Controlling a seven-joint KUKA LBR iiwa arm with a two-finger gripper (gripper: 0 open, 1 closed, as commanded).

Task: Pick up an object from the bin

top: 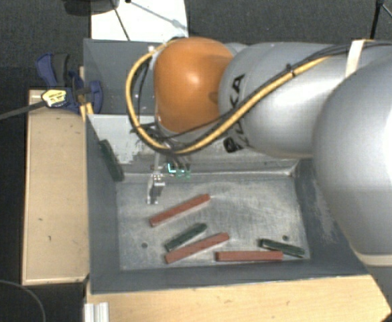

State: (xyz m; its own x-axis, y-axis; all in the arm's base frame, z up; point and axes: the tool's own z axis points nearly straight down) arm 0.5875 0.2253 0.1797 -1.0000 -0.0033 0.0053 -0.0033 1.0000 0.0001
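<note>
- Currently I see the gripper (156,192) low in the far-left part of the grey metal bin (257,210), hanging below the arm's orange wrist cover (189,82).
- Whether it is open or closed, or has hold of anything, I cannot tell from this angle.
- Nearest to it lies a flat reddish-brown stick (179,210) on the bin floor. Its long axis runs from lower left to upper right in the view, and its lower-left end is just beside the gripper tip.
- Nearer the front, a short dark green stick (185,236) and a second reddish-brown stick (197,247) lie close together, both slanting the same way.
- A third reddish-brown stick (249,255) lies almost level along the front wall, with another dark green stick (281,247) near its right end.
- One more dark green stick (110,159) leans against the left wall.
</note>
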